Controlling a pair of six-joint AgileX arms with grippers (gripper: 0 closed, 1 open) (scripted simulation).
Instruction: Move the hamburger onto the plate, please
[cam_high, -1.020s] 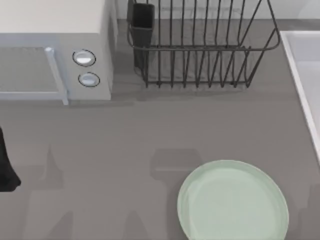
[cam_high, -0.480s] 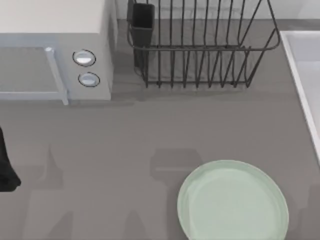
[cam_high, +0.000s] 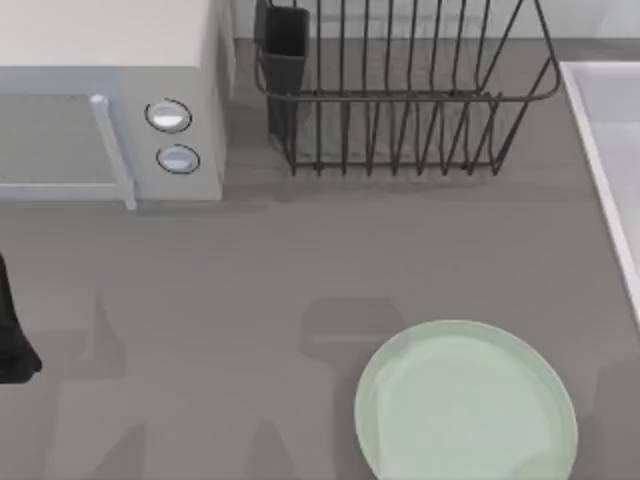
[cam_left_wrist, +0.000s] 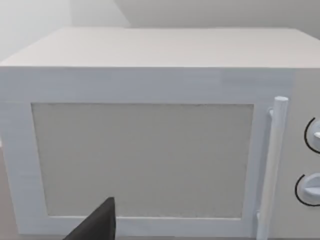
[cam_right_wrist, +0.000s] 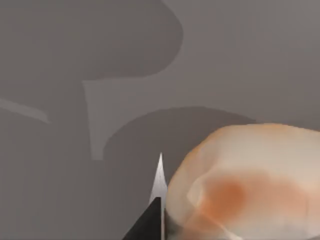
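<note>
Sitting close against a finger of the right gripper, the hamburger is off the bare plate, over grey table. Whether the gripper grips it I cannot tell. Placing remains; the left arm idles at the table's left edge, facing the microwave.

The top view looks straight down on the grey table, taking in the microwave, dish rack and plate, while the left wrist view faces the microwave door from close by, and the right wrist view sits very near the hamburger.
</note>
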